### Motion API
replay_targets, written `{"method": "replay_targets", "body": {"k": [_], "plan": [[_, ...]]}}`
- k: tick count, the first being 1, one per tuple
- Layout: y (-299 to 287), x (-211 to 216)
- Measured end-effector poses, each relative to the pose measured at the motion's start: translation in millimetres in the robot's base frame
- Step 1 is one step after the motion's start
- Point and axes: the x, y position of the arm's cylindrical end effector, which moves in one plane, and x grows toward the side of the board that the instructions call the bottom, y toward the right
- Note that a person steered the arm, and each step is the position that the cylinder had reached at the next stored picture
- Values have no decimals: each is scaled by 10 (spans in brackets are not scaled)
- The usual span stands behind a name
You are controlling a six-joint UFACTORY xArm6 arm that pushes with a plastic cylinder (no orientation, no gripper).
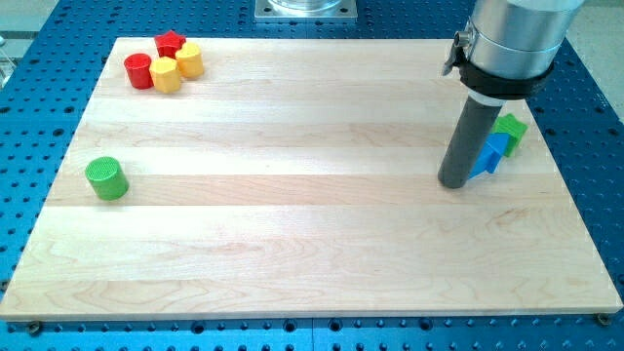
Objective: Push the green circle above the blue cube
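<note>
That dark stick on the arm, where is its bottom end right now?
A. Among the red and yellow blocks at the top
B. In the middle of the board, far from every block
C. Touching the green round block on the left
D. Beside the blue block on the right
D: my tip rests at the view's right, just left of the blue block, while the green circle sits alone far across at the view's left.

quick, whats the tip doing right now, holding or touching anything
My tip: no gripper, holds nothing; it sits at the left edge of the blue block, contact unclear, far from the green circle.
</note>
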Motion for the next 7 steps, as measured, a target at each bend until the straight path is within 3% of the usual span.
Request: {"method": "replay_targets", "body": {"k": [1,2,3,4,5,6,7], "plan": [[-1112,956],[-2788,1144],[-4138,816],[-4406,196],[-3541,-210],[-2478,-356],[-2473,-179]]}}
